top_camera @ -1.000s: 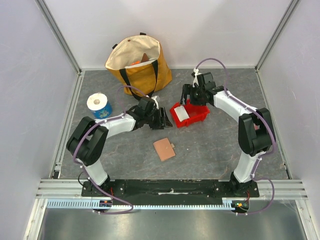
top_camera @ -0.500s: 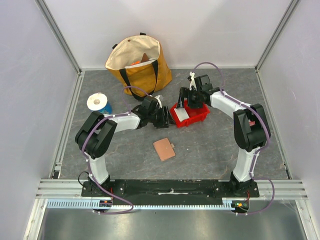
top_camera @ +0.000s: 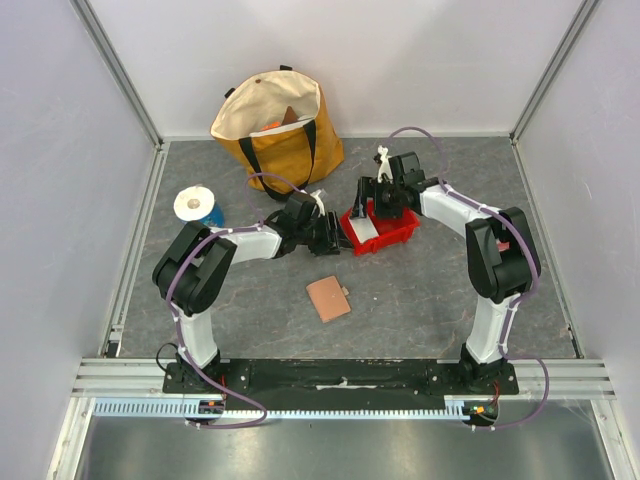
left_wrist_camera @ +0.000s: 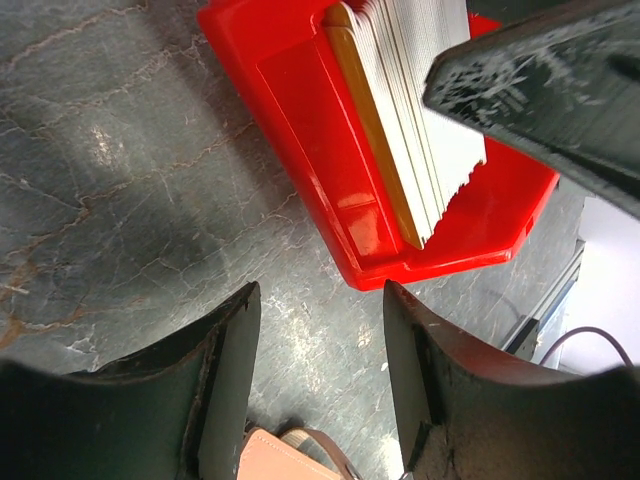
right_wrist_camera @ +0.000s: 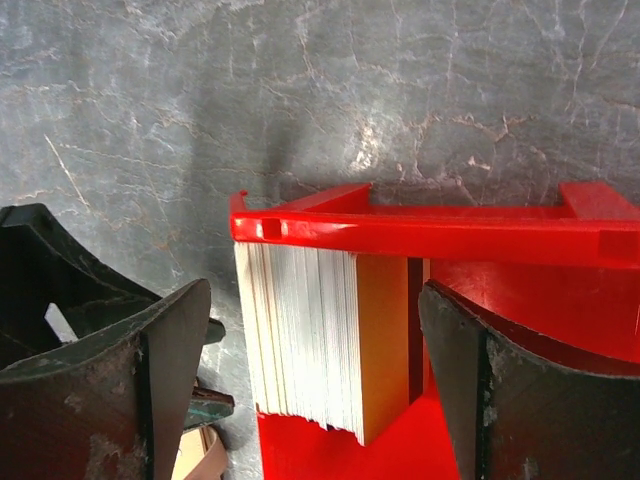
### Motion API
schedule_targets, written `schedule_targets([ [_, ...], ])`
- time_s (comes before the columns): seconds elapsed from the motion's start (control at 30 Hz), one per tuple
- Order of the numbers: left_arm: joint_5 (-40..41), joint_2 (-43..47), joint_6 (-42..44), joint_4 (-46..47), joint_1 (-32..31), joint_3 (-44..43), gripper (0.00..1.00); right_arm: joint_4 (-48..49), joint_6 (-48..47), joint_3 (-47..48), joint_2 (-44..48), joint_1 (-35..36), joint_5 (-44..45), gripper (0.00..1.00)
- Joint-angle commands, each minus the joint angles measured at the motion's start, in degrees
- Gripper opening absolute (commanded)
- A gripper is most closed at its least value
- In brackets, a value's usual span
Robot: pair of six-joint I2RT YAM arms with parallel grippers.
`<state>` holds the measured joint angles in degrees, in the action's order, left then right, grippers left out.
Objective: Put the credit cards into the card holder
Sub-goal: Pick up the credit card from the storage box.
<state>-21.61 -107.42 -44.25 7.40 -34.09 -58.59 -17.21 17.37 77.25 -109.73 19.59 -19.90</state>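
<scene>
TABLETOP SORTING: The right claw [right_wrist_camera: 312,300] hangs with its jaws spread wide over a red plastic bin [right_wrist_camera: 420,225]. One finger sits on either side of the stack of credit cards [right_wrist_camera: 300,340] standing on edge inside (mostly white edges, with a yellowish card and a dark red one at the end nearest the finger on the right of the wrist view). A clear gap shows between the stack and the other finger, and this claw has hold of nothing. Just outside the bin's near wall, the left claw [left_wrist_camera: 318,310] sits low over the grey marbled tabletop [left_wrist_camera: 120,180]. Its jaws are partly open with only bare surface between them, so it too grips nothing. The bin and its cards lie directly ahead of the left claw's fingertips, close but apart. The card holder [top_camera: 328,297], a flat tan wallet with a small tab, lies on the tabletop behind the left claw, toward the arms' bases and apart from both claws. Its edge peeks in at the bottom of the left wrist view. Beyond the left claw stands a mustard-yellow tote bag [top_camera: 280,130]. Off to that claw's left is a roll with a blue side and white top [top_camera: 198,209].
</scene>
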Motion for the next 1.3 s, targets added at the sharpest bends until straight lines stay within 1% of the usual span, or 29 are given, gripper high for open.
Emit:
schedule_targets([
  [0.0, -0.81, -0.25, -1.37, 2.53, 0.34, -0.56, 0.58, 2.27, -0.14, -2.63, 0.66, -0.26, 0.38, 0.92],
  [0.13, -0.45, 0.28, -1.63, 3.67, 0.34, 0.23, 0.57, 4.64, -0.31, -5.18, 2.33, -0.26, 0.74, 0.93],
  [0.43, -0.98, -0.60, -2.33, 5.43, 0.16, -0.03, 0.57, 5.43, 0.48, -5.36, 1.80, -0.17, -1.19, 0.92],
  [0.53, -1.33, -0.95, -2.68, 5.87, 0.16, -0.30, 0.57, 5.52, 0.65, -5.27, 2.33, -0.26, -2.24, 0.89],
  [0.67, -1.33, -1.04, -2.68, 5.96, 0.25, -0.39, 0.56, 5.61, 1.00, -5.27, 2.68, -0.26, -4.18, 0.82],
  [0.83, -1.33, -1.04, -2.77, 5.79, 0.16, -0.21, 0.56, 5.70, 1.27, -5.18, 3.30, -0.35, -5.06, 0.75],
  [1.2, -1.60, -0.95, -2.86, 5.87, 0.16, -0.21, 0.56, 5.35, 1.62, -5.18, 4.53, -0.44, -5.06, 0.72],
  [1.27, -1.69, -1.04, -2.86, 5.87, 0.16, -0.21, 0.56, 5.08, 1.53, -5.18, 4.53, -0.52, -5.06, 0.68],
])
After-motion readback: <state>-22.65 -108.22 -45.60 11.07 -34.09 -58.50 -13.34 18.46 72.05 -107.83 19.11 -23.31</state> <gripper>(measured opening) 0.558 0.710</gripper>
